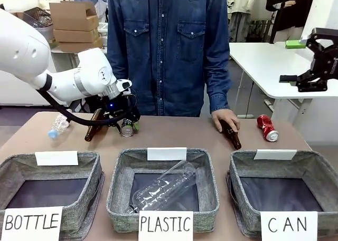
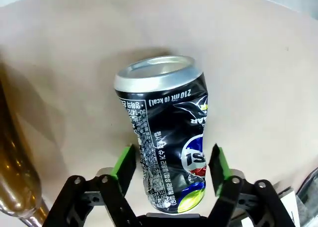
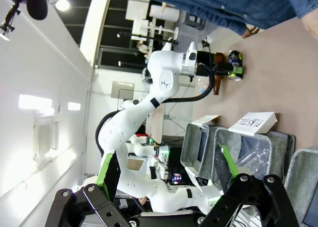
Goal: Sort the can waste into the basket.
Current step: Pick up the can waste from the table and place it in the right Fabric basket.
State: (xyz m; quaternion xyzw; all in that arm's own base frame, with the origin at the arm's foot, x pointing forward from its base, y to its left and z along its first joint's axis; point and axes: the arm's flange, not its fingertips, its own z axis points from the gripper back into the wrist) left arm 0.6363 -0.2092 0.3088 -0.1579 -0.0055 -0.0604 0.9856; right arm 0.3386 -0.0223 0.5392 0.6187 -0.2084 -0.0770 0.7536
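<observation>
Lying between the left gripper's (image 2: 171, 160) half-closed pads, the Pepsi can (image 2: 166, 132) runs bottom-to-top in frame, silver lid uppermost; contact unclear; right gripper (image 3: 166, 160) gapes wide, empty.

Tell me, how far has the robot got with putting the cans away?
Nothing looks finished: the CAN basket holds no can. In hand: the left claw has its pads either side of the Pepsi can, which lies on the table; whether they grip it yet I can't tell. To do: lift it into that basket, then the red can lying by the person's hand. The right claw hangs open, empty.
</observation>
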